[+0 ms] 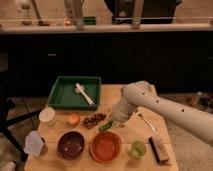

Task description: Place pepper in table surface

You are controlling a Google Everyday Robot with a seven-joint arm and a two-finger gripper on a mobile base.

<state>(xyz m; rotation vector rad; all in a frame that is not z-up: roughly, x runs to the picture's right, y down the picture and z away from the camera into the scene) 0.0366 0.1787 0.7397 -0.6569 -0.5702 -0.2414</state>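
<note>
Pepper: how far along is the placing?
Done: pepper brought low to the table, between grapes and orange bowl. In hand: pincer sits right at the pepper; release can't be confirmed. Left: let go if it hasn't, then retract.

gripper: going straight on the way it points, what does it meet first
The gripper, mid-table, points down; first in line looks like the green pepper at its tip, then the table surface beneath, though depth is unclear.

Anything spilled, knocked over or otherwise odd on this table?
Nothing stands out. The gripper is down at the pepper, just behind the orange bowl, which sits upright on the table surface; nothing looks spilled.
</note>
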